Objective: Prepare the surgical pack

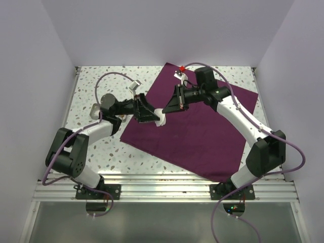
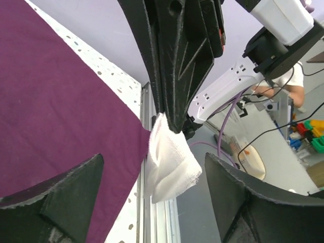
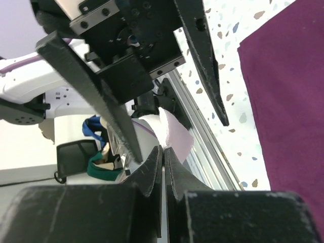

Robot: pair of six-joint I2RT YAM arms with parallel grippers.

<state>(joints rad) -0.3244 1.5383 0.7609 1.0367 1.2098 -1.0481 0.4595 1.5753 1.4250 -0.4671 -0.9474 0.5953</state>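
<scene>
The surgical pack's plum cloth (image 1: 202, 134) lies flat and spread on the speckled table (image 1: 98, 152), turned like a diamond. Its near corner reaches the aluminium rail (image 1: 162, 188) at the table's front edge, just beside the right arm's base. Its right corner comes close to the right wall, and its far corner lies near the back wall (image 1: 152, 30). To the left of the cloth the speckled surface shows in a wide wedge, where the left arm lies.

Above the cloth's left part, the right gripper (image 1: 166, 110) is clenched on a folded piece of white gauze (image 2: 169, 167), which hangs from its fingertips off the surface. The left gripper (image 1: 152, 115) faces it, released and spread wide, one finger on either side of the gauze without touching it. White walls close in the table on three sides.
</scene>
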